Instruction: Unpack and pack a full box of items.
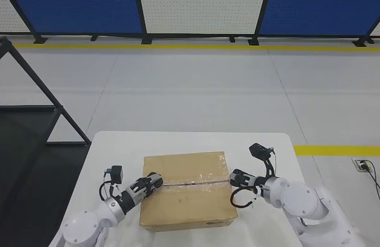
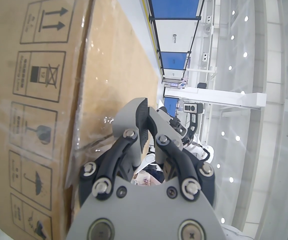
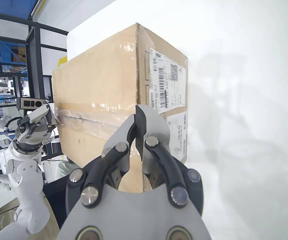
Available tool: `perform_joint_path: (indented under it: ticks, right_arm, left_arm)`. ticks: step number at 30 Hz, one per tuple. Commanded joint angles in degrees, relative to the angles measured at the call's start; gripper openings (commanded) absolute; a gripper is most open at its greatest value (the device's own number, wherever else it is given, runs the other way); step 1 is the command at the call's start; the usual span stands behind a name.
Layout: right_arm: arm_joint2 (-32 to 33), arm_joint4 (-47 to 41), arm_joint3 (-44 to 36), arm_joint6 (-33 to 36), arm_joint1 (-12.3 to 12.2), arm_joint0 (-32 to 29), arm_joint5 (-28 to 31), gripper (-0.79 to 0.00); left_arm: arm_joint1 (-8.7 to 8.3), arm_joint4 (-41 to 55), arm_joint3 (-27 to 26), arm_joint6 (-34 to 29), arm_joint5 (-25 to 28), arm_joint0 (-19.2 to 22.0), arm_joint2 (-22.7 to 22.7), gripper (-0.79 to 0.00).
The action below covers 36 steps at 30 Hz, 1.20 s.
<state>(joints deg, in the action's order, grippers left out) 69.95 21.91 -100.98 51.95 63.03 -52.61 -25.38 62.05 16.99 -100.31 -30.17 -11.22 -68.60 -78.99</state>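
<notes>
The cardboard box (image 1: pixel 187 200) sits taped closed in the middle of the white worktop (image 1: pixel 116 148), with a strip of clear tape (image 1: pixel 193 181) across its top. The left pincer (image 1: pixel 154 181) is at one end of that strip, its fingers pressed together, gripping nothing I can make out. The right pincer (image 1: pixel 235 178), likewise closed, is at the opposite end.

Cardboard box (image 2: pixel 104 51) side printed with up-arrows (image 2: pixel 51 21), umbrella symbol (image 2: pixel 35 179), barcoded shipping label (image 3: pixel 165 83) on its end
</notes>
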Motion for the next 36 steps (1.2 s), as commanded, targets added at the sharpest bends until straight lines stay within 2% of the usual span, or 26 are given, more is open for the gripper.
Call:
perform_joint_path:
  ticks: [1, 16, 24, 32, 36]
  right_arm:
    - [0.15, 0.21, 0.19, -0.28, -0.05, -0.35, -0.3, -0.785]
    - [-1.97, -1.99, 4.66, -1.73, 0.51, 1.1, 2.53, -0.785]
    - [-1.07, -3.49, 5.2, -4.73, 0.67, 0.96, 3.51, -0.785]
    - [1.38, -3.51, -2.75, -12.16, 0.64, -2.34, 3.86, -0.785]
    - [-0.74, -3.69, -5.32, -9.81, 0.83, -1.41, 5.92, -0.785]
  left_arm:
    - [0.02, -0.13, 0.0, -0.03, 0.0, 0.1, 0.11, -0.785]
    - [0.21, -0.18, 0.03, 0.35, 0.0, 0.15, 0.21, -0.785]
    - [0.26, 0.06, -0.03, 0.25, 0.31, -0.08, -0.15, -0.785]
    - [0.27, 1.99, -1.24, 2.5, 2.57, -1.26, -2.97, -0.785]
    - [0.15, 3.14, -2.14, 3.5, 3.41, -2.63, -5.43, -0.785]
